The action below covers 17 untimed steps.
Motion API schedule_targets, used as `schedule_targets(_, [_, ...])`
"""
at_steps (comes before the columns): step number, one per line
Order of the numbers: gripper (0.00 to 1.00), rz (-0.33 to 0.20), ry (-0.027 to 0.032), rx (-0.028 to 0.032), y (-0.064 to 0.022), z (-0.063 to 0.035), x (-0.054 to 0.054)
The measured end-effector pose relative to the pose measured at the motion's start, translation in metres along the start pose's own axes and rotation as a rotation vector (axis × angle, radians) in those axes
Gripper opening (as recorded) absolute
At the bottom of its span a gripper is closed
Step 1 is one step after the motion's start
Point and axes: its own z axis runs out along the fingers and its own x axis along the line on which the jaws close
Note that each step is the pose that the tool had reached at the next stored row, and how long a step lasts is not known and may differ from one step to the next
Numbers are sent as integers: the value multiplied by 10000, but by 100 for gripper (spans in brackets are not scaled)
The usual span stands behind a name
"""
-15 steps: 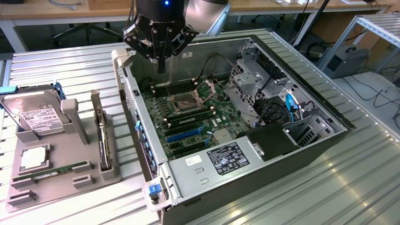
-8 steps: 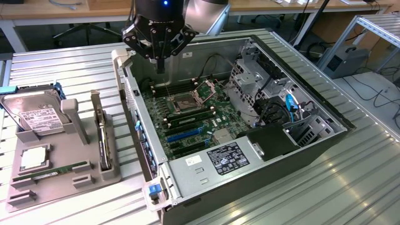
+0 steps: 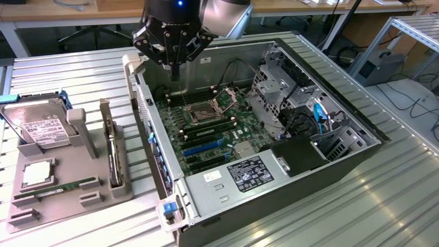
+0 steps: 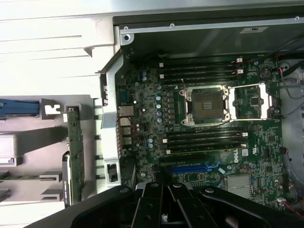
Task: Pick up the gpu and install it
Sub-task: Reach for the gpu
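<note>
Gpu (image 3: 114,154) (image 4: 74,152) stands on edge in a slot of the grey holder (image 3: 48,203), near the worktop's (image 3: 343,206) edge at the exterior view's left, just beside the open computer case (image 3: 219,198). Gripper (image 3: 176,69) (image 4: 164,197) hangs over the case's motherboard (image 4: 142,95), well apart from the gpu, jaws pressed together and empty.

The computer case (image 3: 309,188) sits on the counter (image 3: 391,206), with the parts holder (image 3: 51,208) beside it on the exterior view's left. The gpu (image 3: 113,152) stands in the holder's case-side slot, and the hard drive (image 3: 38,126) is at its far end. My end effector (image 3: 176,69) hangs over the motherboard (image 3: 237,135).
</note>
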Motion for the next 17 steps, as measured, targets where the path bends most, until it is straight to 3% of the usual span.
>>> schedule_targets(17, [11, 0, 0, 0, -3, 0, 37])
